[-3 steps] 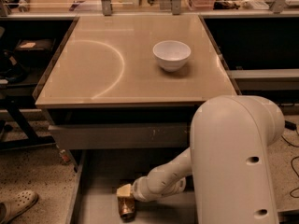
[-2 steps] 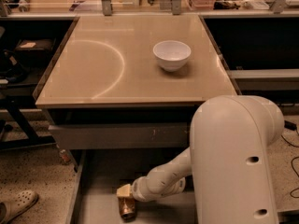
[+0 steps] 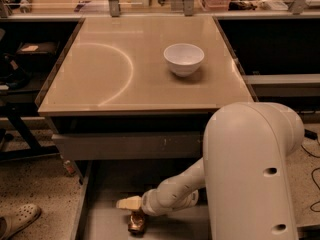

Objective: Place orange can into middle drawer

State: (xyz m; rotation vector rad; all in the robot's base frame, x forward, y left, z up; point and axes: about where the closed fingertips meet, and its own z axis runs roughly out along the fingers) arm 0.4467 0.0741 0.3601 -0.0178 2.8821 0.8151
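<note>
The orange can (image 3: 136, 223) shows as a small shiny golden can low in the open middle drawer (image 3: 102, 219), at or just above its grey floor near the front. My gripper (image 3: 132, 210) reaches down into the drawer from the right and sits right on top of the can, wide open. One pale finger (image 3: 128, 203) shows above the can; the other is hidden behind it. The big white arm housing (image 3: 250, 174) covers the drawer's right part.
A white bowl (image 3: 184, 58) stands on the tan tabletop (image 3: 125, 74) at the right rear. The grey drawer front (image 3: 125, 145) above is shut. A shoe (image 3: 20, 219) lies on the speckled floor at the left. Dark shelving stands at both sides.
</note>
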